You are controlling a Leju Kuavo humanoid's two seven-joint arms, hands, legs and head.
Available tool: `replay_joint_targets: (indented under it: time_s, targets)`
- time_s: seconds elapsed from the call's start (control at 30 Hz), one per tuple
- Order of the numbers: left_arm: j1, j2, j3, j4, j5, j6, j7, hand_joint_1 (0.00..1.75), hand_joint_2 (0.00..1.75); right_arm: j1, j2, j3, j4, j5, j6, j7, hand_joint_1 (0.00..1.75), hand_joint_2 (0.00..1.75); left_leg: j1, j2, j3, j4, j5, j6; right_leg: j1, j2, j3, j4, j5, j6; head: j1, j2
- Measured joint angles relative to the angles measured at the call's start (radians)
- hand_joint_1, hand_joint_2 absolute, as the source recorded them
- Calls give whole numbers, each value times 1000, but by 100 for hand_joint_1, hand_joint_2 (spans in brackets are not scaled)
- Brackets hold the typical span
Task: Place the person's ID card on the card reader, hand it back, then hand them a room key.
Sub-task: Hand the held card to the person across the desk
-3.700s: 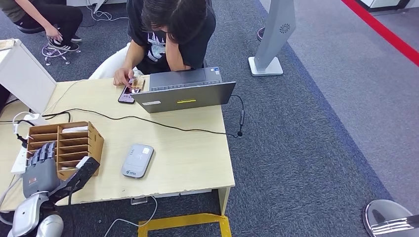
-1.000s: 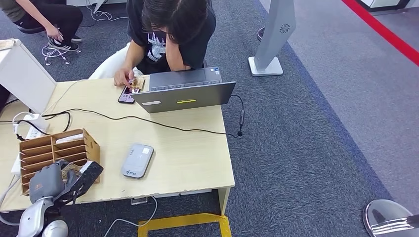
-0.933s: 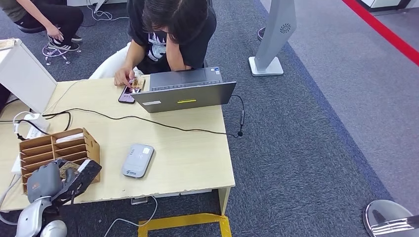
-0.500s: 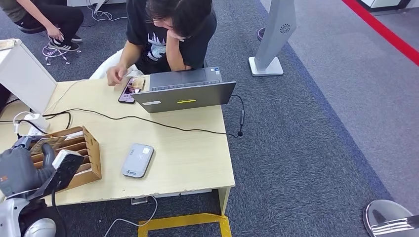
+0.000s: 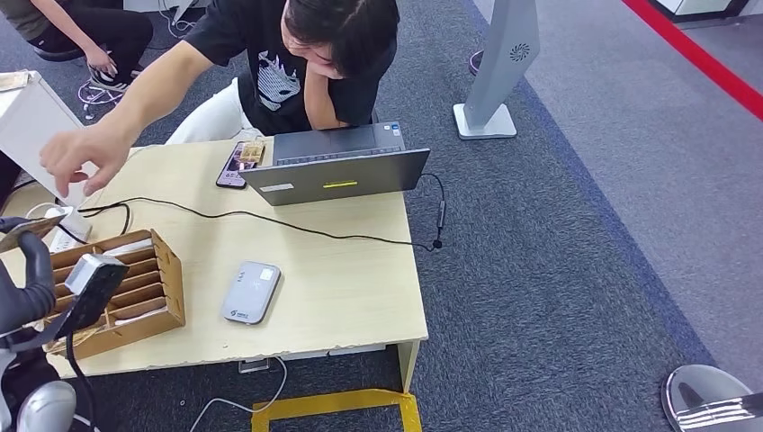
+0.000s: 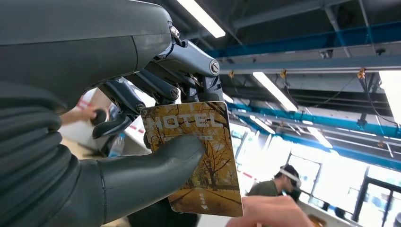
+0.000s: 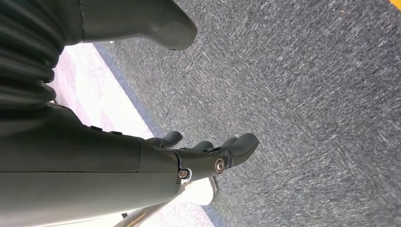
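**Room key held up at the counter's left end, person's hand reaching**

The left hand (image 6: 118,156) grips the room key (image 6: 194,156), thumb pressed on its face and dark fingers (image 6: 189,61) behind it. The card carries an autumn-tree picture and the word "MOTEL" in pale capitals; the smaller print beneath is too fine to read. In the head view the same hand (image 5: 27,288) is raised at the left end of the counter (image 5: 333,288), the card's edge (image 5: 27,229) showing above it. The person's hand (image 5: 83,157) reaches toward it, near but apart; in the wrist view a person's hand (image 6: 269,213) sits just beside the card's lower corner, contact not determinable.

The wooden card rack (image 5: 135,283) stands beside the left hand. The grey card reader (image 5: 251,292) lies flat on the counter, well apart from the key; its small logo is unreadable. A laptop (image 5: 337,166) with a yellow sticker and a phone (image 5: 232,166) sit at the far edge.

The right hand (image 7: 198,158) hangs over the carpet, fingers loosely apart, holding nothing
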Motion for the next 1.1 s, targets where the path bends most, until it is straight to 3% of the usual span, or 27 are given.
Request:
replay_joint_targets:
  time_s: [0.13,0.3,0.8,0.93,1.1]
  targets:
    - [-96,31,17,127,-25,0,-1,175,175,-9,0,1,0,14,14,1,0,175,0,0,0,0,1,-1,0,0,0,1,1,-1,0,0]
    - [-164,21,18,232,29,1,-33,175,175,-17,0,2,0,21,15,3,0,175,0,0,0,0,2,-1,0,0,0,1,1,-1,0,0]
    - [-194,-44,-14,275,140,-29,-58,175,175,-20,0,2,0,22,10,-3,0,175,0,2,0,0,1,-1,0,3,-2,0,1,-1,0,0]
    - [-194,-51,-17,277,165,-36,-67,3,175,-20,0,2,0,23,10,-3,0,175,0,4,0,0,1,-2,0,6,-3,1,1,-1,0,0]
    - [-183,-64,-18,268,296,-79,-111,0,175,-20,0,2,0,21,5,-3,0,175,0,4,-1,0,0,-2,0,5,-3,1,1,-1,0,0]
